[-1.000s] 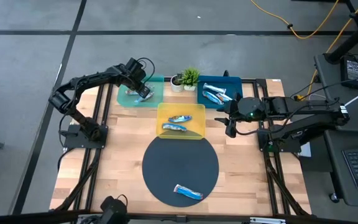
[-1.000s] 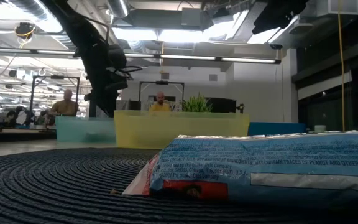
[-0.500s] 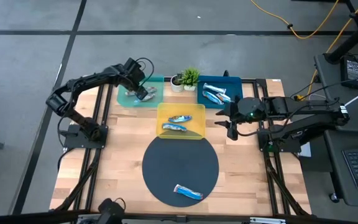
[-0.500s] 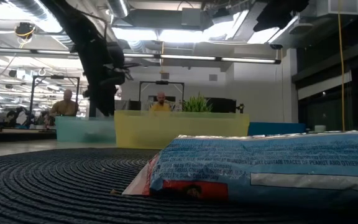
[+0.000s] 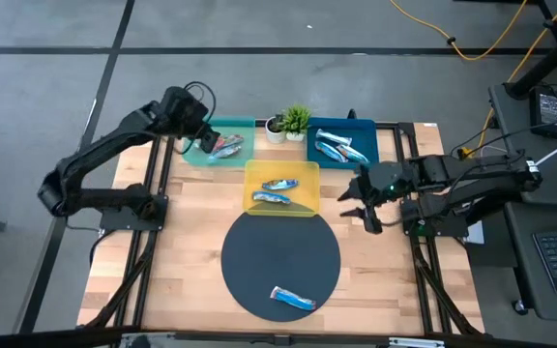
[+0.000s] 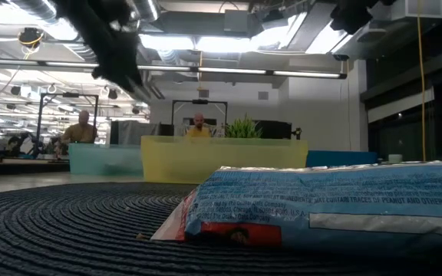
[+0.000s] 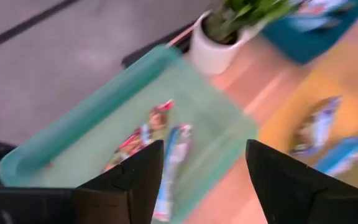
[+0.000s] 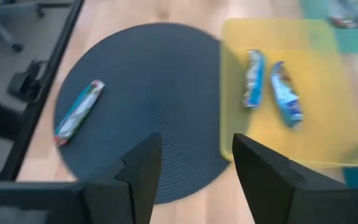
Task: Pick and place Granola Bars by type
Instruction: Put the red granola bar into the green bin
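People [image 6: 198, 126] in low view only

Overhead, table-level and two wrist views

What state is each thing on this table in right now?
Left gripper: open, empty, above the green tray.
Right gripper: open, empty, beside the mat's right edge.
Green tray: holds bars.
Yellow tray: holds two bars, side by side.
Blue tray: holds bars.
Round dark mat: one bar lying flat near its front edge.
Potted plant: upright between the green and blue trays.
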Robot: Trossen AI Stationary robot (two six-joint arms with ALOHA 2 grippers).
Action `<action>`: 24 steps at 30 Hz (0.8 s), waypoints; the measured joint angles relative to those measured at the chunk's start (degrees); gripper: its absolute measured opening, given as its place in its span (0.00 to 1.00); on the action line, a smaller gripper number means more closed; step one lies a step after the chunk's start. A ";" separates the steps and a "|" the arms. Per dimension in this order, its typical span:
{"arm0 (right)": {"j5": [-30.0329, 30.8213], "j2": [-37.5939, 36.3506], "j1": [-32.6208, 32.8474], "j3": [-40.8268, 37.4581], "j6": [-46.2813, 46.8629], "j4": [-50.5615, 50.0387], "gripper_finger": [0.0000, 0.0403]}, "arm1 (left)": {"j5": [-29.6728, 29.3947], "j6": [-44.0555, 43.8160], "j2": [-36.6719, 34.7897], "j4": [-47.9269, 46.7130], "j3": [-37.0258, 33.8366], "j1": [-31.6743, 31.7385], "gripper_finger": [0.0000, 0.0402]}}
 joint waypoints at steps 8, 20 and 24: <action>-0.01 5.74 9.86 0.00 3.74 0.01 0.61 | -2.29 -5.88 -10.85 -0.27 0.00 -6.69 0.52; -0.42 17.52 19.85 1.71 18.25 4.51 0.78 | -2.85 -8.14 -19.06 -0.25 0.00 -15.16 0.50; 0.62 22.56 22.73 7.27 21.34 4.49 0.78 | -2.89 -7.73 -20.08 -0.28 0.00 -17.62 0.50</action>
